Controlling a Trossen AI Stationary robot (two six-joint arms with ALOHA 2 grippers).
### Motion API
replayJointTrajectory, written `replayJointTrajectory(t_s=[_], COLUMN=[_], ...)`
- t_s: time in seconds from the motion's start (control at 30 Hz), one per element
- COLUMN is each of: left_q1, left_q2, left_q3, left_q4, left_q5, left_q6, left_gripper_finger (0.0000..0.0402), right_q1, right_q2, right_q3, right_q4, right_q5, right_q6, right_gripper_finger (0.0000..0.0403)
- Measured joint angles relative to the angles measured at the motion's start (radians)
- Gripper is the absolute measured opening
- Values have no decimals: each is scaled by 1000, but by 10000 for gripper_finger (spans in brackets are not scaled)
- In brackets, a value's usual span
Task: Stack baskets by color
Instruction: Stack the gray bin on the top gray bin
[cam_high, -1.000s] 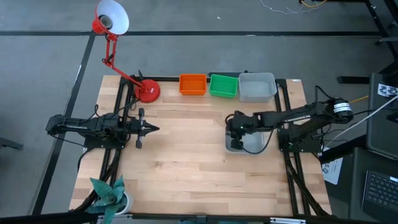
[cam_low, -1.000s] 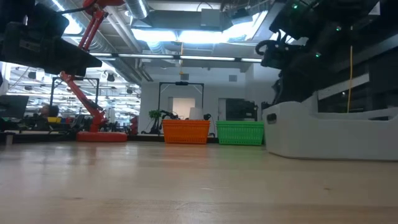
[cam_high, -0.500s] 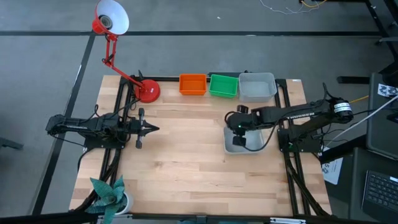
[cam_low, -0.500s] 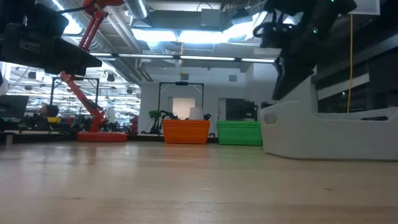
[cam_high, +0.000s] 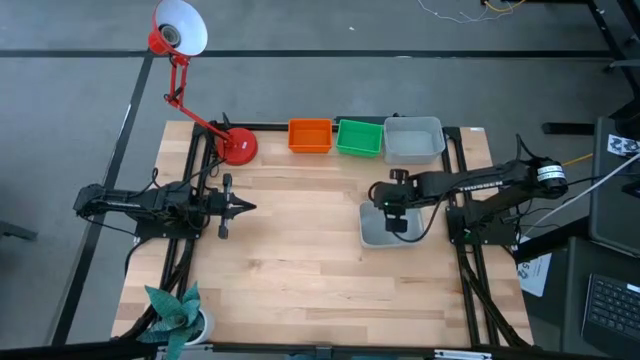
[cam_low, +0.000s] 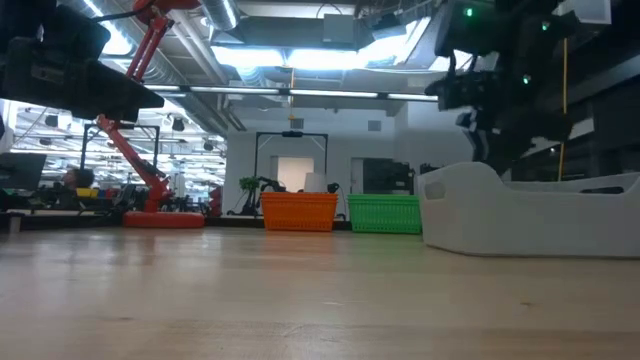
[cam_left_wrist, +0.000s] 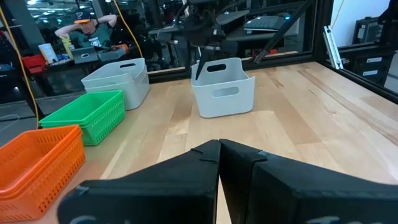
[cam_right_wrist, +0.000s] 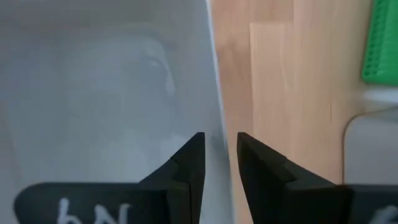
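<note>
A lone grey-white basket (cam_high: 375, 235) stands flat on the table's right half. My right gripper (cam_high: 392, 207) hangs over its far wall (cam_right_wrist: 216, 93), pointing steeply down and open. One finger is inside the basket, the other outside, and bare wood shows between the wall and the outer finger. Along the far edge stand an orange basket (cam_high: 309, 136), a green one (cam_high: 359, 137) and a grey-white one (cam_high: 413, 140). My left gripper (cam_high: 240, 207) waits shut at the table's left, level, touching nothing.
A red desk lamp's round base (cam_high: 238, 147) sits left of the orange basket, its arm reaching beyond the far left corner. A green paper plant (cam_high: 180, 315) stands at the near left corner. Bare wood lies between the two arms. A person (cam_left_wrist: 87, 28) shows in the room beyond.
My right gripper has moved from over the lone basket's left part toward its far wall and the table's right edge. It has risen a little and tipped at the wrist. Its finger gap looks unchanged.
</note>
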Motion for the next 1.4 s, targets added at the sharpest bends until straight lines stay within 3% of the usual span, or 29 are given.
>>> replayJointTrajectory(t_s=[0.3,0.47,0.6,0.8,0.97,1.17,1.4], left_q1=[0,0,0,0,0,0,0], left_q2=[0,0,0,0,0,0,0], left_q3=[0,0,0,0,0,0,0], left_q4=[0,0,0,0,0,0,0], left_q5=[0,0,0,0,0,0,-2], left_q6=[0,0,0,0,2,4,4], left_gripper_finger=[0,0,0,0,0,0,0], right_q1=[-48,-61,-53,-50,-100,-290,-580], right_q2=[0,2,4,5,5,8,88], right_q3=[-115,-126,-98,124,377,656,951], right_q4=[140,163,128,-57,-195,-245,-273], right_q5=[-42,-136,-130,117,310,320,153], right_q6=[-8,-11,-28,-147,-348,-617,-738], right_gripper_finger=[91,21,5,2,2,1,1])
